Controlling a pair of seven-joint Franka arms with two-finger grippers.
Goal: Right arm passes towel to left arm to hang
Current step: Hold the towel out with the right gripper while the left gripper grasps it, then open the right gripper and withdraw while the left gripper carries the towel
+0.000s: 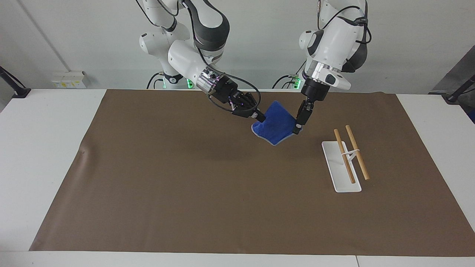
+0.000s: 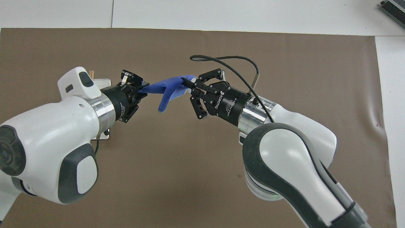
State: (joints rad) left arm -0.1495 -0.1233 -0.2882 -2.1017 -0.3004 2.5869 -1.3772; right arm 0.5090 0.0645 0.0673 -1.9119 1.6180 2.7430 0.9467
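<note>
Blue towel (image 2: 169, 90) stretched in the air over the brown mat (image 2: 190, 152), pinched at one end by the right gripper (image 2: 186, 85), the left gripper (image 2: 140, 87) closing on the other, white rack (image 2: 102, 84) partly hidden beneath the left arm (image 2: 57, 133).

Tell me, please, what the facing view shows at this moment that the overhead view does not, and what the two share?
Only the facing view shows the whole rack: white base, two wooden rods, toward the left arm's end; overhead, the left arm hides most of it. Both views show the cable looping by the right claw. Both show the blue towel stretched in the air between the right claw and the left claw, the right holding one edge, the left closing on another, over the brown mat.
</note>
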